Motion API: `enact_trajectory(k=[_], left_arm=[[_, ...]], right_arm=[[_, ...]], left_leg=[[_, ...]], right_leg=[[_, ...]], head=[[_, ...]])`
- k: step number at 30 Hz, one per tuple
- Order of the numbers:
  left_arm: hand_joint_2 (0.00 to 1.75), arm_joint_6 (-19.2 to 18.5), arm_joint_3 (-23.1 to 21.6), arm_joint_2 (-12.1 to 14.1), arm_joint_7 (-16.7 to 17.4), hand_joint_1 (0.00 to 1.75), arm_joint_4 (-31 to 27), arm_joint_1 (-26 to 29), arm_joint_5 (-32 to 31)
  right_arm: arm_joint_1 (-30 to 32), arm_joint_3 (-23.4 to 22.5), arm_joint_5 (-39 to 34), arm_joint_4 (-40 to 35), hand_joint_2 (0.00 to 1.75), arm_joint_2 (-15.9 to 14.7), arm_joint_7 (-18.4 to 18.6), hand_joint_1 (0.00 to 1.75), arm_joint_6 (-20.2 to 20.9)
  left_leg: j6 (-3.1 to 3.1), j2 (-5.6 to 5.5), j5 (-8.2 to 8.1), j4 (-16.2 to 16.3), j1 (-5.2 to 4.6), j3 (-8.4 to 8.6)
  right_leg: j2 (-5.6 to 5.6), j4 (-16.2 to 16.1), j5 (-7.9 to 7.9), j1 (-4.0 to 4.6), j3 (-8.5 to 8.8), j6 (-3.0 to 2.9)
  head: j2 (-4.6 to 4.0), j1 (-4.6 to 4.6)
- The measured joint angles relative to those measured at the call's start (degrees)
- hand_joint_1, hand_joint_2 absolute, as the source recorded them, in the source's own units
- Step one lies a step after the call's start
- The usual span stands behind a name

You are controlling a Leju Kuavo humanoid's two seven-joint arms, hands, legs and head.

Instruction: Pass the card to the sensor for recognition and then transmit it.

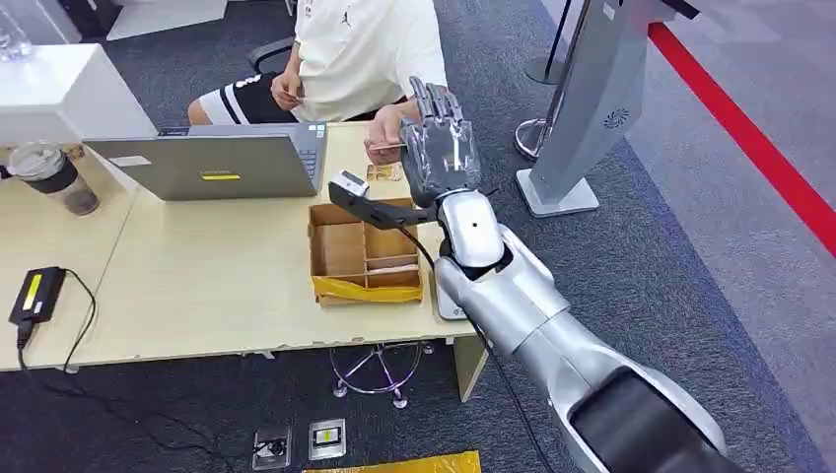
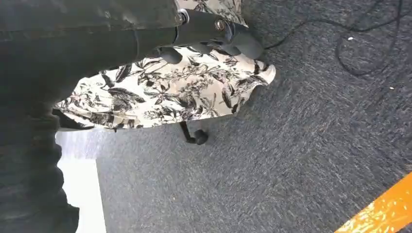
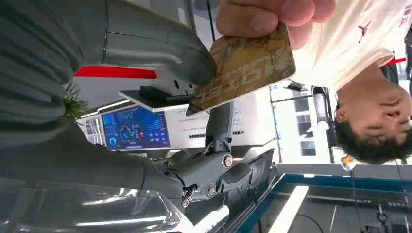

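Reaching up over the far edge of the tabletop (image 1: 197, 286), the right robot hand (image 1: 441, 148) stands upright with its dark fingers (image 1: 434, 103) pointing up and only slightly spread. In the right wrist view its thick grey thumb (image 3: 189, 60) presses on one end of the card (image 3: 245, 68), a brown, mottled card with raised characters, so the robot hand pinches it. At the card's other end a person's hand (image 3: 272, 17) grips it too: both hold the card at once. In the head view that person's hand (image 1: 386, 138) meets the robot hand just beyond the tabletop, and the person (image 1: 355, 54), in a pale shirt, sits behind the desk.

Just below the robot hand, a black camera (image 1: 360, 197) on a cable juts from the wrist above an open cardboard box (image 1: 365, 258) with dividers. A grey laptop (image 1: 212, 163) stands to the box's left, a dark cup (image 1: 54, 177) further left, and a small black device (image 1: 36, 294) with a yellow label near the tabletop's left edge.

The left robot hand (image 2: 214, 34) hangs over grey carpet beside a floral cloth (image 2: 170, 92), its fingers curled, nothing in them that I can make out.
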Motion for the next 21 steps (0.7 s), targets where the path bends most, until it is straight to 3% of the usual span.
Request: enact_trajectory(k=[7,13,21], left_arm=[[1.75,0.8,0.0,0.1,0.6,0.0,0.0,0.0,0.5],[1.75,1.1,0.0,0.3,1.7,0.0,0.0,0.2,1.8],[1.75,1.1,-0.2,0.7,3.6,0.0,0.0,0.5,3.3]], right_arm=[[-0.1,-0.1,0.3,2.2,1.75,0.5,0.6,0.0,-1.4],[0.1,-2.6,-7.5,2.6,1.75,0.3,-4.1,0.0,-6.8],[4.3,-6.6,-12.7,0.4,1.75,-2.4,-6.4,0.0,-11.1]], left_leg=[[0.0,0.0,0.0,0.0,0.0,0.0],[0.0,0.03,0.0,0.0,-0.01,0.01],[0.0,0.04,0.0,0.0,-0.01,0.05]], right_leg=[[0.01,0.0,0.01,0.0,0.0,0.0],[0.04,0.0,0.01,-0.01,-0.02,0.0],[0.01,0.0,0.01,-0.01,-0.01,0.0]], head=[[0.0,-0.02],[0.0,0.0],[0.0,0.0]])
